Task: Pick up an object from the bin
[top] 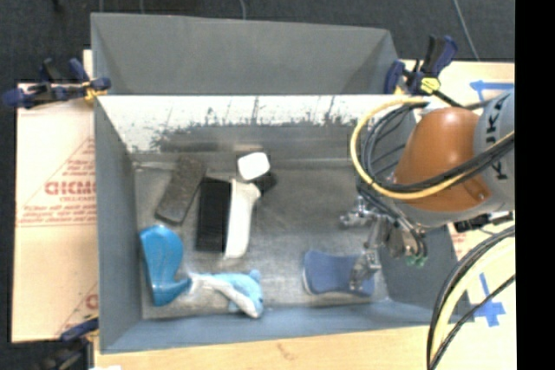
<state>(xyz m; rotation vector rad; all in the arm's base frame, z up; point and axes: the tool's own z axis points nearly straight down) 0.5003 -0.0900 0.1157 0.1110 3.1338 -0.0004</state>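
My gripper hangs low at the bin's front right, its tip down on the right edge of a flat dark-blue pad. That pad lies on the floor near the front wall. Whether the gripper has hold of the pad is not visible. The nearest other thing is a white and blue twisted piece near the front wall; farther off is a white oblong piece with a white cap at its far end, lying in the middle of the bin, well left of the gripper.
A black block lies against the white piece and a grey block slants beside it. At the front left, a light-blue scoop-like thing meets a white and blue twisted piece. The orange-covered arm with cables overhangs the right wall.
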